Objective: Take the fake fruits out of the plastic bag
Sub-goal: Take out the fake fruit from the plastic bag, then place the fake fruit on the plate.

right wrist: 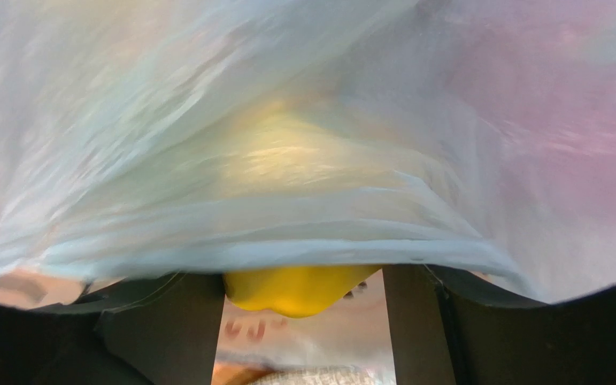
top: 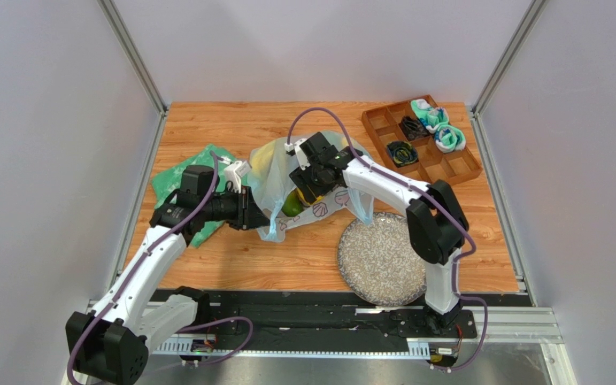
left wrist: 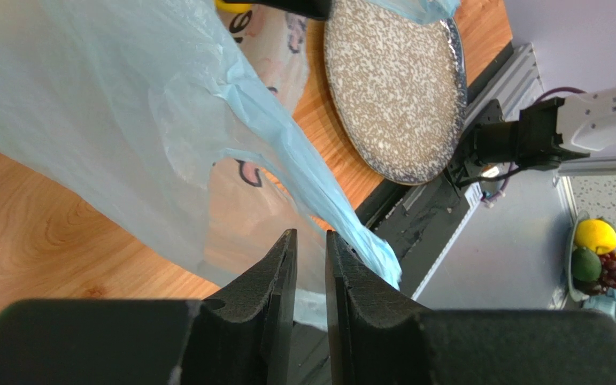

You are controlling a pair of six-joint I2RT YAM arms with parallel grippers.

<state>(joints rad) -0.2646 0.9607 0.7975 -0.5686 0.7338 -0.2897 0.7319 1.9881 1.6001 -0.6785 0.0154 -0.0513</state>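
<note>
One yellow fruit [right wrist: 295, 293] between right gripper [right wrist: 303, 277] fingers [right wrist: 183, 329], under plastic bag [right wrist: 287, 120]

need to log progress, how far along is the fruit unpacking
Done: nothing looks out yet. The speckled plate is bare and fruit shows inside the plastic bag.
In hand: the left gripper holds nothing. The right gripper is under the bag's film with a yellow fruit between its fingers, though a firm grip is unclear.
Left: every fruit has to come out.
</note>
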